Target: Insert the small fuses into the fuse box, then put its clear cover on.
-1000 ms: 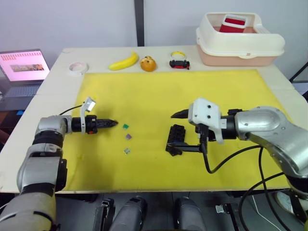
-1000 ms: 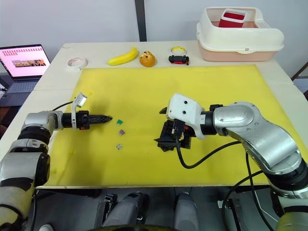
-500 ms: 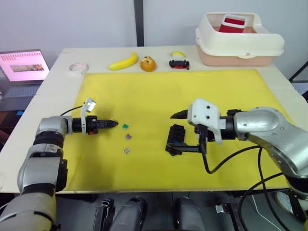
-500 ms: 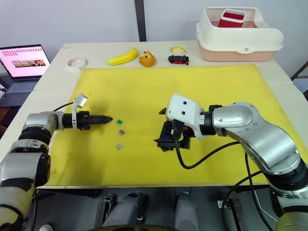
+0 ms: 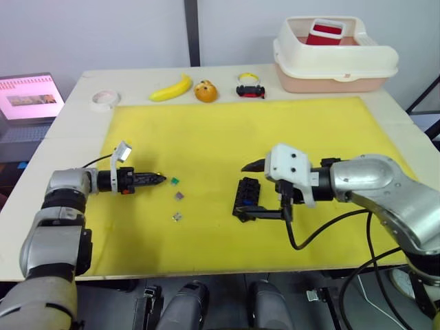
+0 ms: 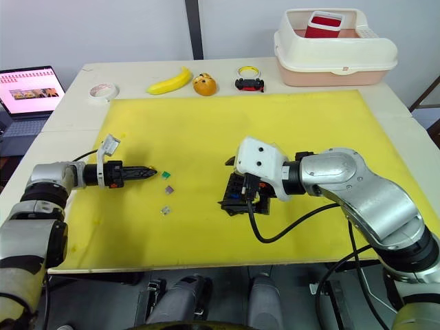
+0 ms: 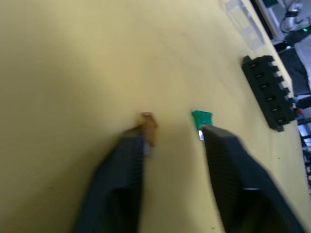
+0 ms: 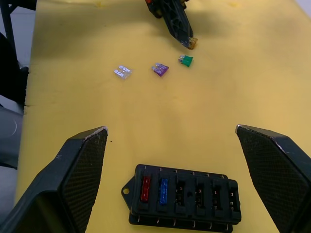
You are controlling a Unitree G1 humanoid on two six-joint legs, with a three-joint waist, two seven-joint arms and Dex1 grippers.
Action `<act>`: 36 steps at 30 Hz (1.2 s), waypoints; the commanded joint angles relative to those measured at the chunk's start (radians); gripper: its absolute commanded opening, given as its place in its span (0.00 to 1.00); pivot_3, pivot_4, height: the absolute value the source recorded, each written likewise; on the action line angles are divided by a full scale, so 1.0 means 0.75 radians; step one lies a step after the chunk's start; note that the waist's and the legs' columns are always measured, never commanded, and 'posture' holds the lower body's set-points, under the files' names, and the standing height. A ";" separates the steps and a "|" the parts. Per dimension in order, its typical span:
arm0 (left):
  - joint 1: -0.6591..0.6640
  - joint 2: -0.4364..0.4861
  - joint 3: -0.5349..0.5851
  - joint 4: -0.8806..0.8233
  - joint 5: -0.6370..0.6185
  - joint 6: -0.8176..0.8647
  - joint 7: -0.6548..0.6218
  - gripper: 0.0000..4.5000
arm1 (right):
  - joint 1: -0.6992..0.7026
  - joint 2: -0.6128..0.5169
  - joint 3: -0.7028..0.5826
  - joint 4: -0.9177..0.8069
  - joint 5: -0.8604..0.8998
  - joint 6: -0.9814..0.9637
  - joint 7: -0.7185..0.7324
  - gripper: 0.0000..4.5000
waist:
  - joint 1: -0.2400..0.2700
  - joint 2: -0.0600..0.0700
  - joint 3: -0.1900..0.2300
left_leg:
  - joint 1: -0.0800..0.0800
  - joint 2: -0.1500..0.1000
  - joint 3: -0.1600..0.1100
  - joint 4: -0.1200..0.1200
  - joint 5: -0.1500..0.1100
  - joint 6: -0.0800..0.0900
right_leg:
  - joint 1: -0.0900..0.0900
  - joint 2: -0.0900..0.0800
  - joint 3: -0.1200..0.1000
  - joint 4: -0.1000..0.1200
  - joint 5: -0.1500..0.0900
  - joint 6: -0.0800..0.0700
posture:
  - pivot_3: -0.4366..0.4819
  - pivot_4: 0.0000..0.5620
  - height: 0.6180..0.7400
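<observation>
The black fuse box (image 5: 246, 197) lies on the yellow mat (image 5: 309, 130), with a red and a blue fuse in its slots (image 8: 153, 188). My right gripper (image 8: 172, 138) is open, one finger on each side of the box and above it. Left of the box lie three small fuses: green (image 5: 177, 181), purple (image 5: 179, 196) and grey (image 5: 177, 217). My left gripper (image 7: 172, 136) is open and low over the mat. A yellow-brown fuse (image 7: 148, 128) sits at one fingertip and the green fuse (image 7: 201, 118) lies a little beyond the fingertips. A transparent piece (image 7: 240, 17), perhaps the clear cover, lies beyond the box.
Along the table's far edge are a tape roll (image 5: 104, 100), a banana (image 5: 172, 87), an orange fruit (image 5: 203, 91) and a small red-and-black toy (image 5: 249, 89). A cream tub (image 5: 335, 58) stands far right, and a laptop (image 5: 27, 103) is at the left.
The whole picture has shifted slightly, so the camera moved. Both grippers keep their places relative to the fuses and the fuse box.
</observation>
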 commanded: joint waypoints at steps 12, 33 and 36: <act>0.000 0.062 0.052 0.113 0.008 -0.031 0.104 0.46 | -0.026 0.012 -0.010 -0.033 -0.008 -0.013 -0.009 1.00 | -0.004 0.000 0.000 | 0.001 0.001 0.000 0.000 0.001 -0.001 | 0.000 0.001 0.000 0.001 0.000 0.000 | 0.48 0.27 1.00; -0.004 0.133 0.058 0.142 0.012 -0.042 0.108 0.46 | -0.036 0.015 0.006 -0.023 -0.022 -0.020 -0.003 1.00 | -0.015 0.000 0.000 | 0.001 0.003 0.000 -0.001 0.001 -0.001 | -0.002 0.003 0.001 0.002 0.000 0.000 | 0.48 0.27 1.00; -0.002 0.138 0.056 0.145 0.013 -0.045 0.109 0.46 | -0.037 0.017 0.007 -0.023 -0.024 -0.019 -0.003 1.00 | -0.015 0.000 0.000 | 0.001 0.003 0.000 -0.001 0.001 -0.001 | -0.002 0.003 0.001 0.002 0.000 0.000 | 0.48 0.27 1.00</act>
